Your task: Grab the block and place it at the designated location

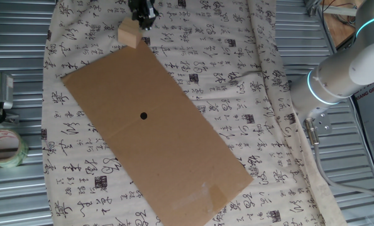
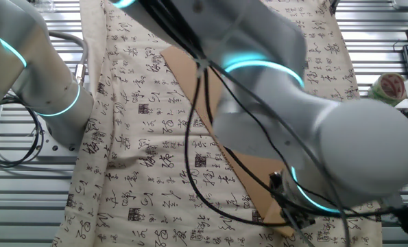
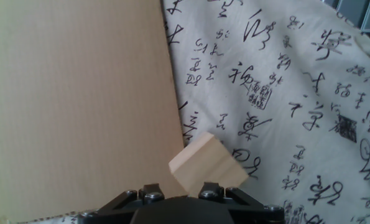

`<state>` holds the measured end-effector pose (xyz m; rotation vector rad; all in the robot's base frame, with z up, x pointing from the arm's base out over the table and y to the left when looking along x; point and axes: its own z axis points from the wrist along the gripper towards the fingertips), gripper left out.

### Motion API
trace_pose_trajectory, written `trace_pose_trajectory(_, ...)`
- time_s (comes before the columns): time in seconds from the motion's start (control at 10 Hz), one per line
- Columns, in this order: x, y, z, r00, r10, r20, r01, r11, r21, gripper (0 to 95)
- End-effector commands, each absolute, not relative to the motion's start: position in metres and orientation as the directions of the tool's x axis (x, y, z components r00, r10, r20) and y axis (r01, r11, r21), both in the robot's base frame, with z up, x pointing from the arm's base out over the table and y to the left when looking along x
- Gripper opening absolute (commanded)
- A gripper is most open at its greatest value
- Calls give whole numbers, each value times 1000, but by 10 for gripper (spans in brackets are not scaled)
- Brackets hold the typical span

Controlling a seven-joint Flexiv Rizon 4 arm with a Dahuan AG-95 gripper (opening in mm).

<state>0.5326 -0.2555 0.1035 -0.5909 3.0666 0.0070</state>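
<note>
Close to the hand camera, the gripper (image 3: 191,198) is hanging over the wooden cube (image 3: 208,163), its fingertips out of sight, so I cannot tell whether it is gripping. Apparently the cube (image 1: 129,34) is sitting partly on the calligraphy cloth (image 3: 284,93), partly on the cardboard sheet's (image 1: 155,125) corner. Farther along, the black dot (image 1: 143,115) is lying mid-sheet, well apart. A tape roll (image 1: 3,147) is resting beyond the cloth's edge.

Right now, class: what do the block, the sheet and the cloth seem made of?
Block: apparently unfinished wood, pale tan, matte, sharp edges.
Sheet: likely cardboard, flat brown, faintly ribbed in the hand view.
Cloth: seemingly woven fabric, off-white, wrinkled, printed with black characters.
</note>
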Motion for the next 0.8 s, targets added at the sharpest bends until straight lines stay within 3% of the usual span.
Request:
trace_pose_trajectory(0.1,534,-258,103,-924,-381,-23,-381,924,5,380)
trace_pose_trajectory(0.6,535,-260,104,-904,-425,-35,-426,904,24,380)
trace_pose_trajectory(0.8,535,-260,104,-861,-507,-37,-509,859,49,380)
